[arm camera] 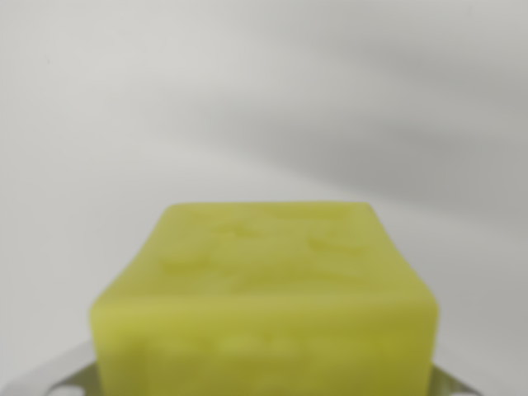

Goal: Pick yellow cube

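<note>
jaws: only pale metal slivers show at the bottom corners of the wrist view, one either side of the cube; whether they clamp it cannot be told
yellow cube (264,305): close to the camera, bottom centre, blurred, top face and front face visible
backdrop (264,91): plain pale grey surface with soft diagonal shadows

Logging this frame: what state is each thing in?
yellow cube: very close to the camera, filling the lower middle, blurred, between two pale finger tips.
gripper fingers: only tips visible at bottom corners, flanking the cube; contact unclear.
white surface: bare, soft shadows.
</note>
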